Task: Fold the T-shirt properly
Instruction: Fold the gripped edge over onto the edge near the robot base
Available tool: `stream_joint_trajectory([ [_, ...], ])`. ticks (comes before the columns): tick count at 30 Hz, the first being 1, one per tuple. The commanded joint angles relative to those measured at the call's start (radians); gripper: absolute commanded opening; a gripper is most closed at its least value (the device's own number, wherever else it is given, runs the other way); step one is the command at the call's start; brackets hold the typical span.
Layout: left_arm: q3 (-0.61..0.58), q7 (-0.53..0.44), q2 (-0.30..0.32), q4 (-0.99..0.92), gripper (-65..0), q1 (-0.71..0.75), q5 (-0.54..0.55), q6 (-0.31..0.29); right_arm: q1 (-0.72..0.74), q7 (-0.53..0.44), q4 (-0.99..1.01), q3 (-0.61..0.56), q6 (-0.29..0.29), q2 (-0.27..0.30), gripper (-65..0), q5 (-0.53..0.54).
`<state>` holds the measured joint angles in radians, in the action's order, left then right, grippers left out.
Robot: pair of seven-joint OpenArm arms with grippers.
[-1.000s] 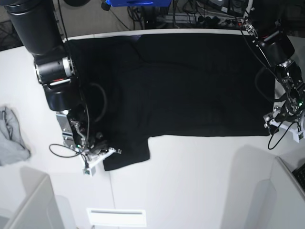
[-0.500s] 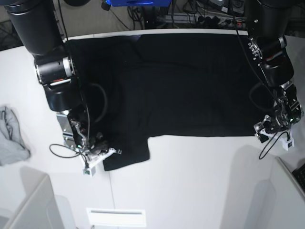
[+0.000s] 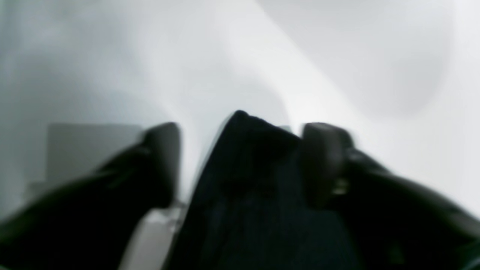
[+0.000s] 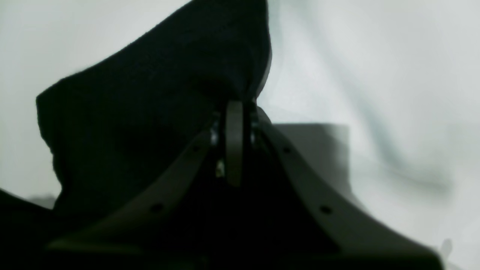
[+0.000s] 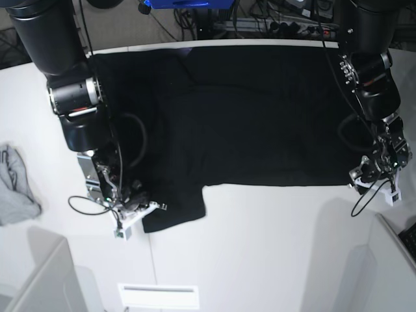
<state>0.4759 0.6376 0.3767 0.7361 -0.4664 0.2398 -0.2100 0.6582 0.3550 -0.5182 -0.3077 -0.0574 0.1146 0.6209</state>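
White table (image 5: 260, 247) bears plain black T-shirt (image 5: 260, 117); right pincer (image 4: 235, 112) pinches it, left pincer (image 3: 240, 150) spread.

no readable text, labels, or numbers

The right gripper (image 4: 235, 112) has its two fingers (image 4: 234, 142) pressed together, pinching a fold of the black T-shirt (image 4: 150, 112). The cloth rises above the fingertips to a peak at the upper middle and spreads down to the left. The white table (image 4: 375, 75) lies behind, blurred.
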Motion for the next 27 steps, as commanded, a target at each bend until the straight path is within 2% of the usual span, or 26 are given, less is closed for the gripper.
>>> stream_joint_trajectory([
  [1, -0.006, 0.008, 0.012, 0.009, -30.4, -0.018, 0.007, -0.003, 0.027, 0.000, -0.015, 0.003, -0.006, 0.003, -65.0, -0.003],
  [6, -0.122, 0.004, 0.012, 0.024, -62.7, 0.007, 0.010, -0.003, 0.022, -0.001, -0.015, 0.003, -0.006, 0.004, -65.0, -0.005],
  [7, -0.133, 0.003, 0.014, 0.038, -65.0, 0.014, 0.010, -0.001, 0.015, -0.001, -0.016, 0.003, -0.006, 0.004, -65.0, -0.006],
  [13, -0.099, 0.011, 0.017, 0.086, -65.0, 0.027, 0.014, -0.003, 0.005, -0.001, -0.018, 0.005, -0.006, 0.029, -65.0, -0.002],
  [15, -0.073, 0.044, 0.018, 0.133, -65.0, 0.050, 0.014, -0.003, -0.010, -0.001, -0.047, 0.009, -0.006, 0.032, -65.0, -0.002],
  [20, -0.052, 0.072, 0.020, 0.323, -65.0, 0.146, 0.016, -0.004, -0.116, 0.008, -0.253, 0.161, -0.005, 0.055, -65.0, -0.008],
  [27, -0.049, 0.124, 0.020, 0.492, -65.0, 0.225, 0.017, -0.006, -0.213, 0.121, -0.469, 0.246, -0.005, 0.056, -65.0, -0.008],
])
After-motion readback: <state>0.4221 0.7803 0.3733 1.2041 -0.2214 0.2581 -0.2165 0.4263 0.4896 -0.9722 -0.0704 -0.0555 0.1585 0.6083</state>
